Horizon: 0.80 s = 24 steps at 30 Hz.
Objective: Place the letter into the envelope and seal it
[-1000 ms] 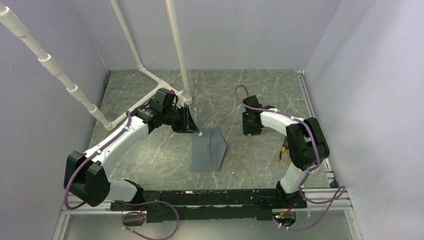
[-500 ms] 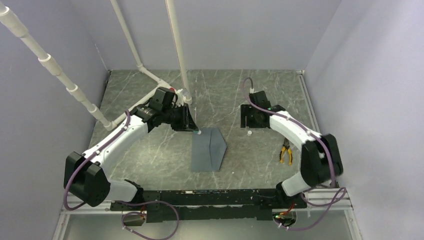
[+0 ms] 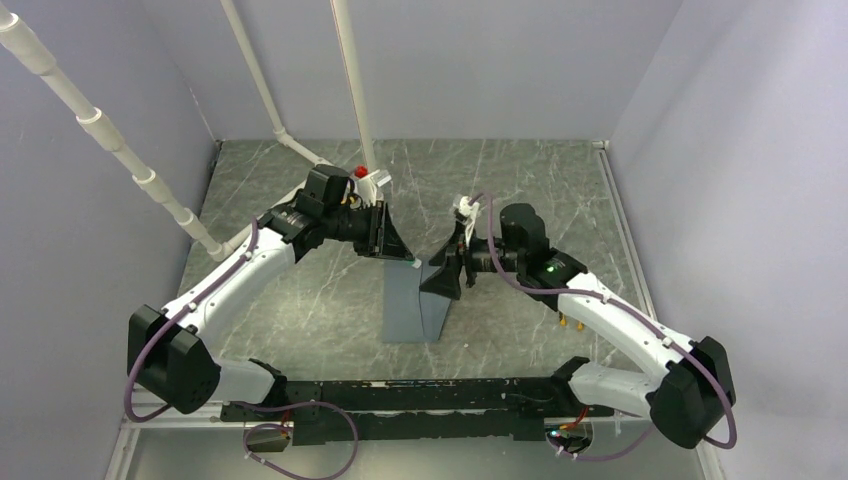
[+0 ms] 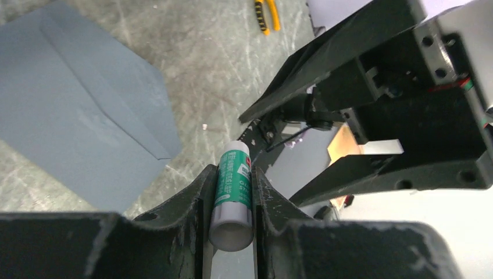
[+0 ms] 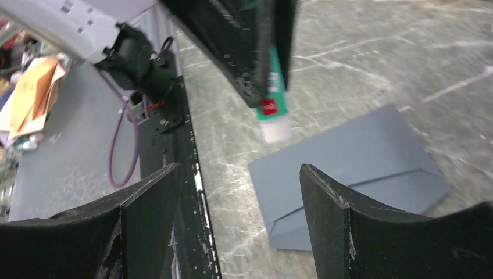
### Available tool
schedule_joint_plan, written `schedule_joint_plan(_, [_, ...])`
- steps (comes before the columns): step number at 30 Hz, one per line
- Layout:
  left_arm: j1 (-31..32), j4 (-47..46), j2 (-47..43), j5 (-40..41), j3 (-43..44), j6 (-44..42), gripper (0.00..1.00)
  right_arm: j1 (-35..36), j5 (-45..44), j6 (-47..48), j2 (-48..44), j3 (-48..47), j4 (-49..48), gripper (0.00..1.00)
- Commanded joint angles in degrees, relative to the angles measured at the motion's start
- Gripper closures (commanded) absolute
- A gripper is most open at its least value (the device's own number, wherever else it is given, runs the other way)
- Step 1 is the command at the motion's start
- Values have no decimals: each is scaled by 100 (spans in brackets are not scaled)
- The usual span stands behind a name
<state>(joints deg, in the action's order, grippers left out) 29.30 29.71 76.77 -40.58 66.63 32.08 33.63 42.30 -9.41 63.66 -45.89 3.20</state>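
The slate-grey envelope (image 3: 410, 308) lies flat at the table's middle with its pointed flap open to the right; it also shows in the left wrist view (image 4: 75, 116) and the right wrist view (image 5: 349, 163). The letter is not in view. My left gripper (image 3: 400, 256) is shut on a green-and-white glue stick (image 4: 234, 186), held high above the envelope's far edge; the stick's white tip shows in the right wrist view (image 5: 273, 110). My right gripper (image 3: 446, 274) is open and empty (image 5: 238, 174), facing the left gripper over the envelope's right side.
Yellow-handled pliers (image 3: 570, 322) lie right of the envelope, partly under the right arm, and show in the left wrist view (image 4: 264, 14). White pipes (image 3: 300, 150) stand at the back left. The black rail (image 3: 400, 385) runs along the near edge.
My right arm has swung from the back right to the middle, its open gripper now facing the left gripper. My left gripper has risen slightly with the glue stick. The envelope has not moved.
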Motion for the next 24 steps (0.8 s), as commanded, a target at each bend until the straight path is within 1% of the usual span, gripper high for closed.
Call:
schedule_joint_plan(1, [45, -424, -57, -787, 191, -130, 98, 342, 199, 567, -55, -286, -377, 23])
schedule_joint_plan(7, [67, -520, -97, -1056, 162, -153, 98, 474, -10, 680, 103, -438, -393, 28])
schedule_joint_plan(12, [91, -545, -105, -1175, 140, -201, 98, 544, -156, 745, 223, -614, -401, 29])
schedule_joint_plan(13, [102, -548, -102, -1186, 134, -202, 98, 556, -174, 741, 249, -641, -418, 31])
schedule_joint_plan(15, [102, -577, -101, -1190, 139, -175, 98, 570, -134, 715, 295, -714, -418, 38])
schedule_joint_plan(19, [98, -646, -116, -1223, 154, -85, 98, 590, 2, 561, 319, -718, -593, 54])
schedule_joint_plan(21, [102, -701, -142, -1229, 159, -31, 98, 592, -72, 453, 342, -738, -644, 67])
schedule_joint_plan(22, [101, -728, -164, -1212, 159, 9, 96, 592, -88, 420, 366, -764, -635, 74])
schedule_joint_plan(24, [102, -828, -215, -1127, 151, 140, 92, 592, -77, 317, 414, -789, -649, 85])
